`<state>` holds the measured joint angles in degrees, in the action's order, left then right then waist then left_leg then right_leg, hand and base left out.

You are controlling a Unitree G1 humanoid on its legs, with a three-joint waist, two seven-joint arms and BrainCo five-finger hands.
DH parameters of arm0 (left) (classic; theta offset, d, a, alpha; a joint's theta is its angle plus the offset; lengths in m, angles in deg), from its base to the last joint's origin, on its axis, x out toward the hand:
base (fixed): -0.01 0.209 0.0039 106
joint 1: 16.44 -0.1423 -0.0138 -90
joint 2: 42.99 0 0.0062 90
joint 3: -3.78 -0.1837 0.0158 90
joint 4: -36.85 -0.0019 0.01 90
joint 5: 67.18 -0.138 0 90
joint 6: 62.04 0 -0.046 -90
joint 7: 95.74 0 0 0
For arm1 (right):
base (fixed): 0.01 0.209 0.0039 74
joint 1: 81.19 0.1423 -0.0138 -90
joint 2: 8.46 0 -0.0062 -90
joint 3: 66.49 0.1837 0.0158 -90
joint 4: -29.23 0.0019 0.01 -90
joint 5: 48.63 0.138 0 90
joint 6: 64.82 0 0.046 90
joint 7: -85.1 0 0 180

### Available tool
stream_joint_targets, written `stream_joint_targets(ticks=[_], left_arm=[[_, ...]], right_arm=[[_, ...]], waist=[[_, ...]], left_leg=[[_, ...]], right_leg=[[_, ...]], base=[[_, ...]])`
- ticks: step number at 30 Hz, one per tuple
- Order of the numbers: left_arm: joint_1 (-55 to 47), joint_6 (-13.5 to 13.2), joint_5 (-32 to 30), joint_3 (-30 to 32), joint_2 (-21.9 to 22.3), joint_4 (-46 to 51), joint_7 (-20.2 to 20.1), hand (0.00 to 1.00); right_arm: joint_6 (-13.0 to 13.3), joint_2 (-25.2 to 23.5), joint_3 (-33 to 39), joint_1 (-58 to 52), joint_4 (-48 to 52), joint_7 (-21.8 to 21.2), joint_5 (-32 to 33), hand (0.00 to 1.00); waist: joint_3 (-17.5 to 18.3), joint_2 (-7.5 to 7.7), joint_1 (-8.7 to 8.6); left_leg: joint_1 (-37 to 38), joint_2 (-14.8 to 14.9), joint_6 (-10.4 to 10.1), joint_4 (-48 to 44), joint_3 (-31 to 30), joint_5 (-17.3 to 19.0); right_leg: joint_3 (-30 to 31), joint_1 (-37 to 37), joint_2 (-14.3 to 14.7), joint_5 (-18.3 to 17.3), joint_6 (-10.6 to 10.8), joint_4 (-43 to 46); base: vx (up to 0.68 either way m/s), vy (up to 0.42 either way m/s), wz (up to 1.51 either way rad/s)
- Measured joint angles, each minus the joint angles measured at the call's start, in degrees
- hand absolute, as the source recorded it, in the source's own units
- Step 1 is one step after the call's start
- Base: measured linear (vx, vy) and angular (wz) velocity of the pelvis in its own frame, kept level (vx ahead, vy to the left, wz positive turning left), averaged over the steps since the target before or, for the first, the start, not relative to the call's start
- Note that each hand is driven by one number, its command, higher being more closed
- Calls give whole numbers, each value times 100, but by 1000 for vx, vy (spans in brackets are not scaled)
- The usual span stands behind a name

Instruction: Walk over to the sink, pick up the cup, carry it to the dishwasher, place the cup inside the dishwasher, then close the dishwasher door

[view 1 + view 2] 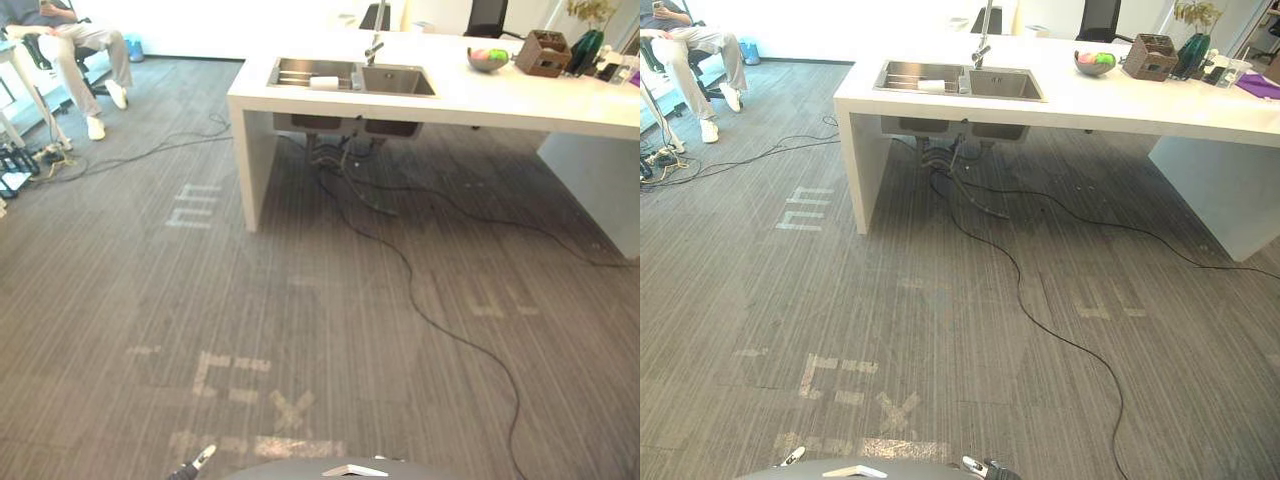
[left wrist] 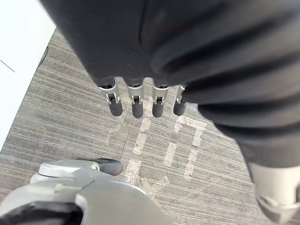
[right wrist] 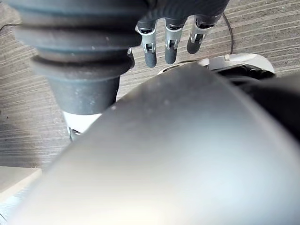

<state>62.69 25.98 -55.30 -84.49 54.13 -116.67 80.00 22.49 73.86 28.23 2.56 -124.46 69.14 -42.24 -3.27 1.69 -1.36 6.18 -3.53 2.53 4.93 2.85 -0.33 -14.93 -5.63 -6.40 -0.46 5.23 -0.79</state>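
**Robot partway through its walk to the sink, both hands empty**

The fingers [image 2: 137, 104] of the left hand [image 2: 158, 101] hung straight and relaxed, grasping nothing, above the grey carpet. The right hand [image 3: 170, 47] hung the same way, its fingers loose and empty. Both hands sat low at the robot's sides.

Beyond them, a wide stretch of striped carpet floor [image 1: 330, 300] with pale tape marks [image 1: 235, 375] lay between the robot and a white desk [image 1: 500, 100]. A steel sink [image 1: 400, 82] with two basins was set in the desk's left end, with a tap [image 1: 375, 45] behind it. A small white object [image 1: 323, 82], probably the cup, lay in the left basin beside the divider. A fruit bowl [image 1: 487, 58] stood farther right. A seated person [image 1: 75, 45] was at the far left.

This looked like the first step, the walk, with the sink well apart. The next move would call for closing on the desk's front edge at the sink, near enough for a hand to reach into the basin.
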Motion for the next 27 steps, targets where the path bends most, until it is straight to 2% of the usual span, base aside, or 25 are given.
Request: stream_joint_targets(ticks=[1, 3, 4, 5, 6, 7, 8, 9, 11, 14, 15, 16, 17, 19, 20, 22, 23, 24, 25, 26, 27], left_arm=[[-3, -22, -36, -15, -1, 9, 20, 0], [-120, -76, -72, -20, -39, 242, 60, 0], [-172, -140, -76, -17, -61, 319, 115, 0], [-207, -223, -176, -73, -36, 404, 237, 0], [-201, -240, -226, -95, -33, 404, 260, 0], [-191, -284, -395, -206, -37, 408, 285, 0], [-182, -306, -483, -204, -39, 412, 287, 0], [-155, -318, -584, -188, -57, 420, 285, 0], [-115, -285, -572, -180, -52, 425, 289, 0], [14, -193, -425, -37, 81, 439, 405, 0], [38, -147, -397, 142, 140, 463, 445, 0], [50, -133, -394, 239, 167, 467, 462, 0], [32, -97, -406, 428, 255, 567, 524, 0], [-42, -104, -436, 605, 350, 701, 537, 0], [-122, -102, -455, 766, 433, 718, 548, 0], [-152, -99, -533, 869, 632, 745, 555, 0], [-173, -102, -620, 962, 716, 762, 560, 0], [-174, -105, -727, 993, 735, 769, 558, 0], [-176, -108, -781, 1000, 752, 772, 556, 0], [-176, -143, -882, 1015, 740, 781, 567, 0], [-177, -169, -900, 1034, 727, 788, 572, 0]], right_arm=[[9, 0, 3, -7, 27, 7, 10, 0], [-2, -35, -4, -30, 174, 131, 70, 0], [2, -88, -1, -2, 206, 234, 111, 0], [25, -51, 11, 17, 216, 268, 220, 0], [35, -41, 14, 21, 230, 271, 260, 0], [51, -35, 35, 70, 261, 273, 420, 0], [55, -38, 35, 78, 254, 280, 476, 0], [71, -62, 45, 72, 254, 299, 548, 0], [142, -76, 118, -41, 444, 282, 692, 0], [255, -25, 124, -273, 831, 215, 788, 0], [267, -40, 123, -349, 918, 204, 788, 0], [282, -57, 129, -383, 923, 195, 791, 0], [286, -64, 160, -393, 922, 165, 791, 0], [266, -87, 231, -478, 922, 158, 793, 0], [239, -85, 284, -466, 913, 142, 816, 0], [216, 47, 363, -448, 912, 149, 893, 0], [194, 117, 381, -428, 889, 156, 913, 0], [135, 142, 402, -390, 879, 182, 916, 0], [113, 140, 400, -374, 875, 217, 907, 0], [77, 135, 398, -346, 866, 237, 895, 0], [68, 134, 398, -313, 865, 240, 894, 0]], waist=[[-33, 46, -9], [-67, 109, -3], [-72, 194, 13], [-147, 164, -19], [-175, 129, -36], [-244, 17, -123], [-230, -16, -149], [-252, 16, -154], [-283, -10, -136], [-441, -174, -97], [-469, -193, -101], [-475, -183, -114], [-478, -177, -89], [-455, -179, -61], [-410, -155, -64], [-338, -404, -92], [-297, -537, -113], [-313, -602, -145], [-316, -598, -151], [-355, -554, -153], [-361, -573, -154]], left_leg=[[15, -22, 22, -1, -4, 23], [118, -204, 123, 0, -38, 145], [150, -308, 189, 1, -65, 188], [245, -283, 288, -6, -191, 148], [269, -264, 303, -6, -222, 136], [327, -127, 310, -38, -345, 154], [342, -73, 304, -38, -400, 173], [349, 10, 297, -38, -455, 232], [365, 112, 258, -159, -572, 393], [322, 314, 209, -985, -653, 1050], [319, 378, 83, -1345, -711, 1385], [358, 394, 61, -1515, -748, 1551], [585, 424, -45, -1790, -834, 1941], [922, 502, -187, -1788, -893, 2266], [1058, 565, -347, -1905, -860, 2398], [870, 812, -448, -2570, -803, 2403], [545, 948, -610, -3395, -804, 2220], [219, 1052, -760, -4331, -801, 1762], [49, 1103, -838, -4798, -790, 1453], [-322, 1248, -956, -5864, -615, 1174], [-550, 1440, -867, -6547, -371, 1199]], right_leg=[[-23, 104, -61, -151, 29, 264], [-5, 521, -404, -740, 161, 1429], [91, 662, -542, -886, 242, 1830], [174, 853, -600, -826, 211, 2492], [162, 909, -600, -776, 168, 2671], [155, 1023, -483, -927, 41, 2623], [157, 1037, -413, -975, 5, 2497], [146, 1202, -307, -1003, -9, 2343], [193, 1674, -280, -962, 52, 2343], [547, 2126, -128, -667, 108, 2196], [648, 2196, -88, -554, 64, 2137], [660, 2216, -109, -516, 27, 2166], [662, 2210, -132, -452, -86, 2437], [620, 2136, -19, -445, -281, 2759], [631, 2067, 108, -524, -436, 2861], [469, 1943, 323, -760, -589, 2887], [419, 1769, 517, -892, -728, 2743], [429, 1456, 697, -951, -818, 2485], [456, 1265, 759, -971, -852, 2331], [522, 829, 887, -983, -894, 1976], [566, 446, 971, -970, -917, 1695]], base=[[-28, 58, 34], [31, 63, 26], [106, 65, 15], [75, 50, 10], [118, 62, 29], [57, 26, 33], [138, 23, 41], [132, -11, 23], [250, -29, 19], [333, -45, 18], [260, -67, 28], [369, -131, 43], [458, -207, 36], [647, -325, 33], [696, -363, 22], [575, -297, 0], [466, -244, -19], [594, -297, -23], [570, -258, -29], [539, -237, -23], [485, -197, -24]])
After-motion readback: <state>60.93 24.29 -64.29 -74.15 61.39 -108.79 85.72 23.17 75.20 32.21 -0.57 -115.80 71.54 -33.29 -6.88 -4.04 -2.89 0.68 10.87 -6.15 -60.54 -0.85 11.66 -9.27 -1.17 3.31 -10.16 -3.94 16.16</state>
